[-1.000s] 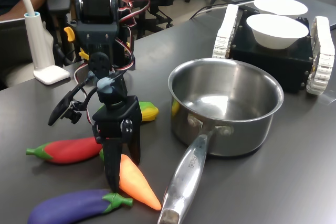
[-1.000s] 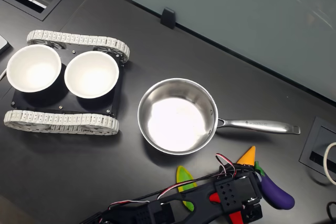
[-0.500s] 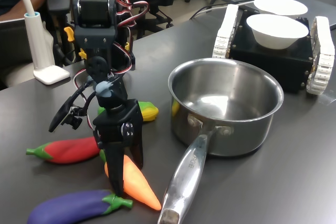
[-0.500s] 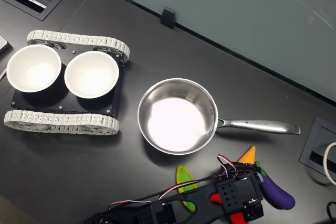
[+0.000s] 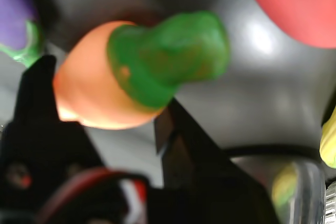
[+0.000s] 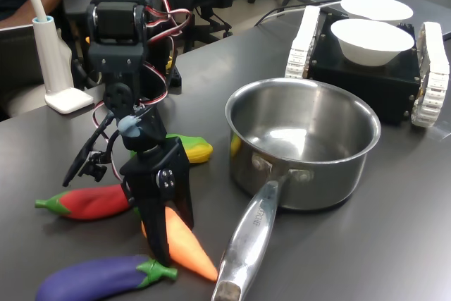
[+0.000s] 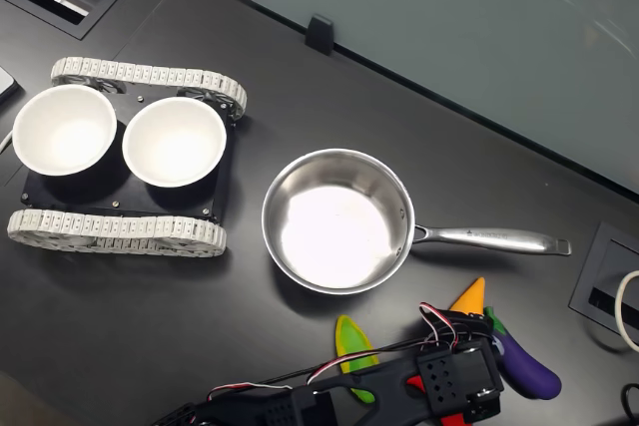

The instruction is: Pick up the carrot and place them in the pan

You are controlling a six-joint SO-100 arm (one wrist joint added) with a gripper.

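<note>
Orange tapered plastic carrot [image 6: 184, 246] with its green stem end is found lying on the dark table [image 6: 366, 244], between the purple toy eggplant [image 6: 95, 280] and the long steel handle of the pan. The black gripper [image 6: 168, 234] is lowered over the carrot's thick end, and its jaws are seen apart with the carrot between them; in the wrist view the orange body [image 5: 100, 95] sits between the two dark jaws, one close against it, though firm contact on both sides cannot be confirmed. The step in hand is judged to be the grasp. It would be done well if the jaws were closed squarely across the thick part just below the stem, since the smooth taper may slip toward the tip if it is pinched lower. The eggplant's green cap, just beside, should be kept out of the closing jaws. Behind the gripper a red toy chili pepper [image 6: 88, 201] and a yellow-and-green toy corn cob [image 6: 194, 149] are seen. Farther off stands the round stainless-steel saucepan [image 6: 304, 147], empty; its tall wall must be cleared by a sufficient lift before release.
</note>
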